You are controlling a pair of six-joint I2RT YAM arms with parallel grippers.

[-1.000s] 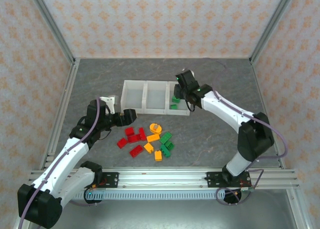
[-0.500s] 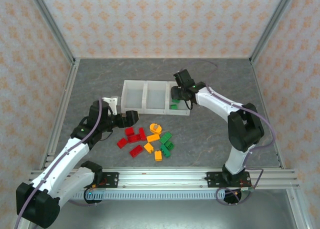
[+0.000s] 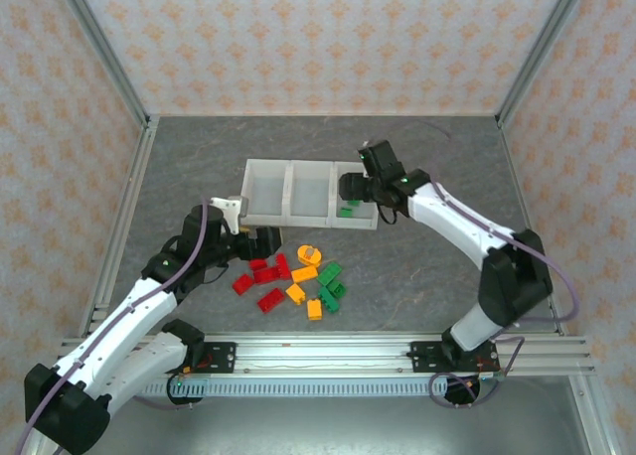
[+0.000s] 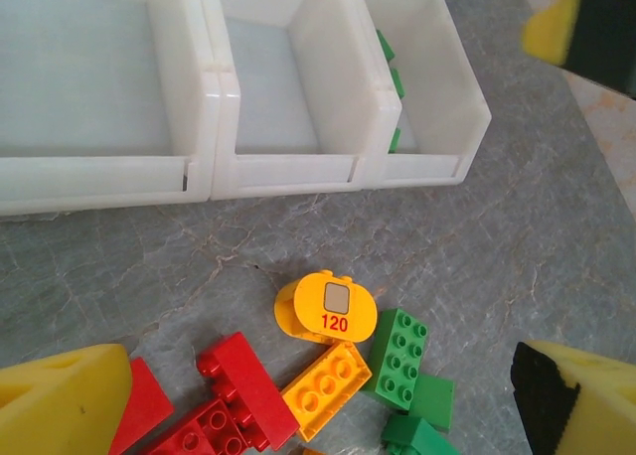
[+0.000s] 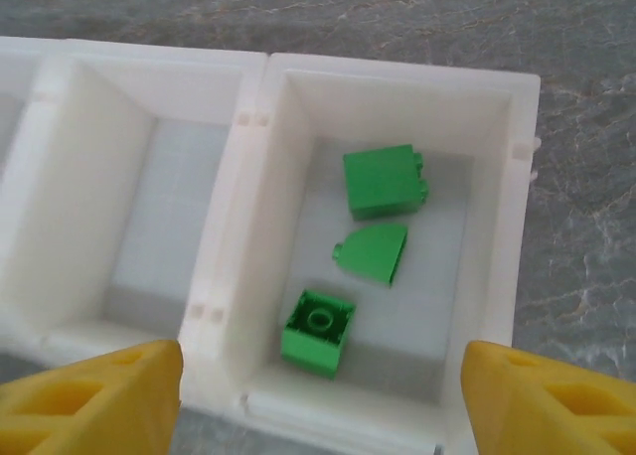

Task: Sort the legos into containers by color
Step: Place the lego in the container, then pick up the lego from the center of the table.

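Three white containers (image 3: 298, 220) stand joined in a row on the grey marbled tabletop (image 3: 437, 266). The right-hand one holds three green legos (image 5: 383, 182). Just on the near side of the containers lies a loose heap: five red bricks (image 3: 270, 299), four orange bricks (image 3: 314, 309) counting the round piece (image 4: 326, 304), and three or four green bricks (image 3: 329, 272).

The left end effector (image 3: 260, 241) hangs over the heap's red side, jaws spread wide and empty. The right end effector (image 3: 350, 189) hovers above the right-hand container, fingers well apart and gripping nothing.

Cream wallpaper (image 3: 318, 48) with orange motifs and aluminium posts (image 3: 99, 48) enclose the tabletop.
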